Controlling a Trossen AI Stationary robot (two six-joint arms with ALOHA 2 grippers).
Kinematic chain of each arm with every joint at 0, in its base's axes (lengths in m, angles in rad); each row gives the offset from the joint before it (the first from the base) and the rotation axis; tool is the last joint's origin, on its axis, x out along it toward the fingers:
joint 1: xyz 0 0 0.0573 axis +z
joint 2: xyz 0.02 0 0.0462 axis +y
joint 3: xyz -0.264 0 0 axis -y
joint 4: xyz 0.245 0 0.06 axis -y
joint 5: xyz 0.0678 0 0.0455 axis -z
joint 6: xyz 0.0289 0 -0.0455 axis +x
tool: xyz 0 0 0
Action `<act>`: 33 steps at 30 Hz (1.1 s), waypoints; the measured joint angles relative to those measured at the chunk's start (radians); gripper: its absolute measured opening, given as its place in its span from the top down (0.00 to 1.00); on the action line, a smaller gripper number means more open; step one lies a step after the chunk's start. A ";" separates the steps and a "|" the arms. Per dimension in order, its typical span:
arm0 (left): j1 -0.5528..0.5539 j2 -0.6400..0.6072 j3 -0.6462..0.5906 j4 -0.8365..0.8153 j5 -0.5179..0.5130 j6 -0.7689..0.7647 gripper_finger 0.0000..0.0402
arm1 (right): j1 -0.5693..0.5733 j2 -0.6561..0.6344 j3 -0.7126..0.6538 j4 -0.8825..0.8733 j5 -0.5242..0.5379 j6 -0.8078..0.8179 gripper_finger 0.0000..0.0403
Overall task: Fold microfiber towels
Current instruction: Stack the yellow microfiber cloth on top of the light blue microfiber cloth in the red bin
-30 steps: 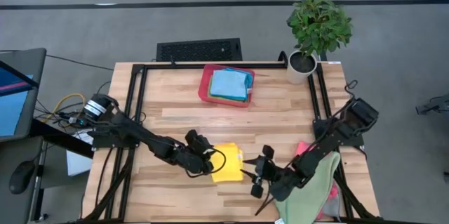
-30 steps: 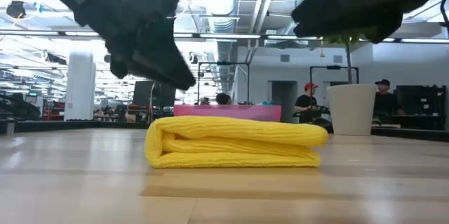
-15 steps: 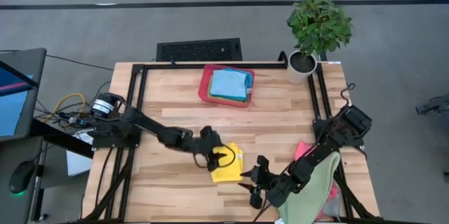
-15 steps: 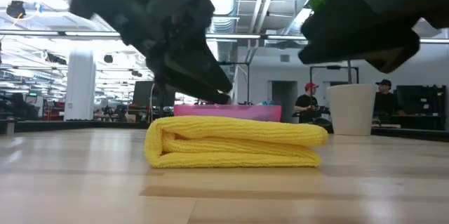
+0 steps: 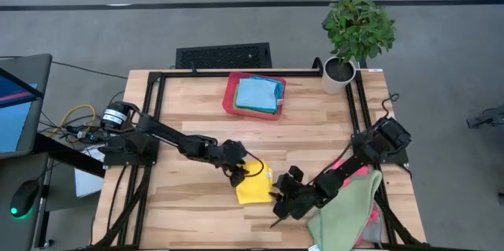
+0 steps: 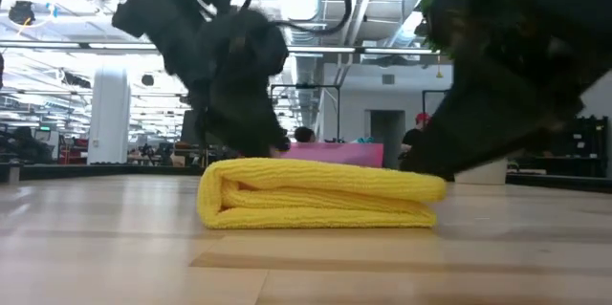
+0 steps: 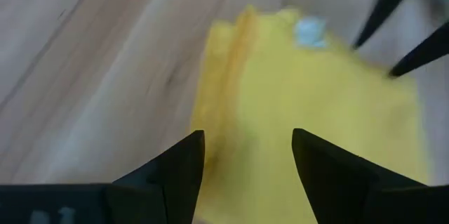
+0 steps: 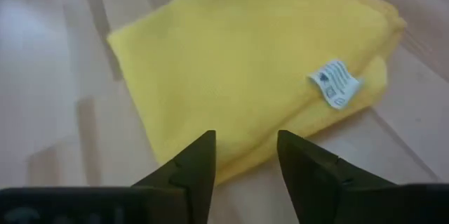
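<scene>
**Folded yellow towel, 2 grippers at its edges**

At the near-centre of the wooden table [image 5: 197,137] lies the yellow towel [image 5: 254,188], folded into a compact rectangle of several layers; the low view shows its rounded fold on one end and stacked edges on the other. A small white care tag [image 8: 335,82] sits on its top face near 1 corner.

Left gripper [image 5: 238,174]: low over the towel's far-left corner, arm reaching in from the table's left side. Wrist view shows both fingers spread apart with yellow cloth in the gap between them, nothing pinched. Contact with the cloth cannot be told.

Right gripper [image 5: 280,201]: at the towel's right edge, arm coming in from the right. Fingers apart, towel lying just ahead of them, not gripped.

Far side of table: red tray [image 5: 230,97] holding 1 light blue towel [image 5: 257,93] on top of a small stack; a green edge shows beneath it.

Right near corner: a green towel [image 5: 346,215] draped loosely, pink cloth [image 5: 340,166] showing beside it, under the right arm.

Potted plant [image 5: 356,29] in a white pot at the far right corner.
</scene>
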 joint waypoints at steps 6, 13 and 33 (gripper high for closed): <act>-0.013 -0.091 0.001 -0.101 0.119 -0.124 0.48 | -0.030 -0.120 0.002 -0.150 -0.033 0.083 0.45; -0.114 -0.116 0.001 -0.290 0.148 -0.300 0.48 | -0.070 -0.197 0.001 -0.223 -0.219 0.147 0.41; -0.258 -0.087 0.002 -0.265 -0.189 -0.736 0.48 | -0.113 -0.178 0.001 -0.251 -0.243 0.273 0.40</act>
